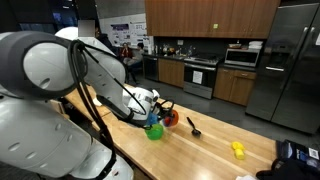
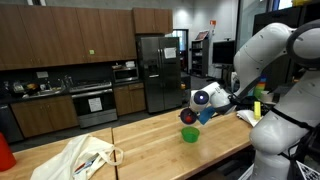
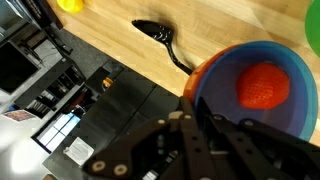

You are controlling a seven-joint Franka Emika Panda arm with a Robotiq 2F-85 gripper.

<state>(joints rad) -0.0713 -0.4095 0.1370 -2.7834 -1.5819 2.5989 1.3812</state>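
Wrist view shows the fingers (image 3: 195, 128) at the bottom of the frame, clenched on the near rim of a bowl (image 3: 225, 70) that is blue inside and orange outside. A red round thing (image 3: 262, 88) lies in it. Beside the bowl the edge of the wooden surface (image 3: 230, 20) runs on a slant, and below it stands dark equipment with white labels (image 3: 75, 150) whose print is too small to read.

Past the bowl a black spoon (image 3: 160, 35) lies flat on the wood, its handle pointing toward the bowl. A green bowl (image 3: 314, 30) shows at the right border and a yellow thing (image 3: 70, 4) at the top edge, well apart from the spoon, with bare wood between them.

In both exterior views the held bowl (image 2: 190, 116) hangs just above the green bowl. In an exterior view a crumpled cloth bag (image 2: 85, 157) lies well apart from them, near the surface's front edge, with a long stretch of bare wood in between. Farther back stand a stove (image 1: 200, 75), a microwave (image 1: 242, 57) and a steel fridge (image 1: 285, 60); a wall poster (image 1: 120, 30) is too small to read.
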